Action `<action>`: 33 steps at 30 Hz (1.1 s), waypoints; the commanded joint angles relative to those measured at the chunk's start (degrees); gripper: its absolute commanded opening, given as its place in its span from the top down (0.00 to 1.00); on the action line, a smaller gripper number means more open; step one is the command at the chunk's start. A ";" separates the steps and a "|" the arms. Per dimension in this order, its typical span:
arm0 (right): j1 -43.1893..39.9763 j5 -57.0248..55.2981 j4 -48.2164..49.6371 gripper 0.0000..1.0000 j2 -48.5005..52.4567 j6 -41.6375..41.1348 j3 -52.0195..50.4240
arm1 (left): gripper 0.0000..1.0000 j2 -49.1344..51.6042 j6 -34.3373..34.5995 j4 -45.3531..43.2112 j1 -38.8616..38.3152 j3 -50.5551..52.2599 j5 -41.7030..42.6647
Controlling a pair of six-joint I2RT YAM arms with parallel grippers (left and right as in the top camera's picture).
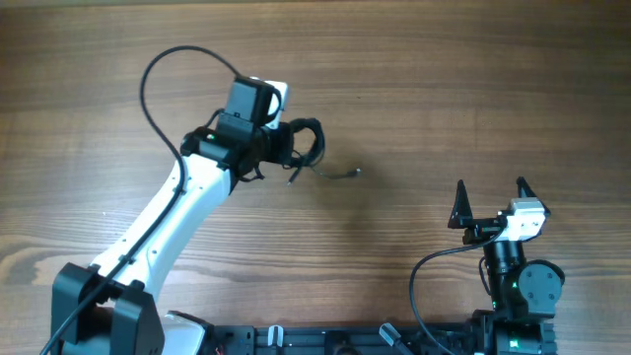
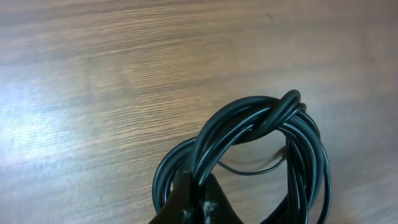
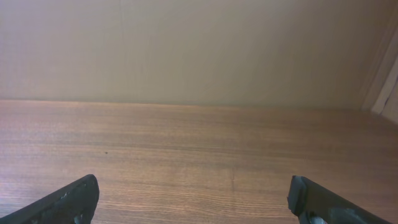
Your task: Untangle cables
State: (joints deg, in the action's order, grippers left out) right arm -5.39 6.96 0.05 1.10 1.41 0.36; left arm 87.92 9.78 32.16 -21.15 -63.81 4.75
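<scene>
The cables (image 1: 308, 146) are a knotted bundle of thin black wires near the table's middle, with a loose end and a small plug (image 1: 355, 173) trailing to the right. My left gripper (image 1: 286, 148) is shut on the bundle. In the left wrist view the coiled cables (image 2: 261, 121) loop up from the closed fingertips (image 2: 198, 190), which pinch several strands. My right gripper (image 1: 490, 202) is open and empty at the lower right, far from the cables. Its fingers (image 3: 193, 199) are spread wide over bare wood.
The wooden table (image 1: 444, 79) fills the overhead view. A thick black arm cable (image 1: 163, 79) arcs above the left arm. The arm bases stand at the front edge. A pale wall shows behind the table in the right wrist view (image 3: 186, 50).
</scene>
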 commanded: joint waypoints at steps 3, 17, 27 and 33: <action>0.31 -0.57 0.33 0.00 -0.50 -0.09 -0.07 | 0.96 -1.68 11.91 -0.17 1.36 -0.02 -0.76; 0.31 9.64 1.20 0.00 6.12 -73.24 -0.07 | 0.96 -1.68 21.77 -0.66 1.33 -0.02 2.40; 0.31 15.91 -2.14 0.00 19.71 -48.98 5.88 | 0.96 -1.68 20.04 -5.49 1.36 -0.02 10.67; 0.31 18.49 -13.27 0.00 31.23 -38.12 18.23 | 0.96 -1.68 21.81 -5.97 1.36 -0.02 10.86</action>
State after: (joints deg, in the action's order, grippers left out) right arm -5.39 22.28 -9.06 26.98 -46.63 11.05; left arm 87.72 30.13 26.55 -19.90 -63.81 13.72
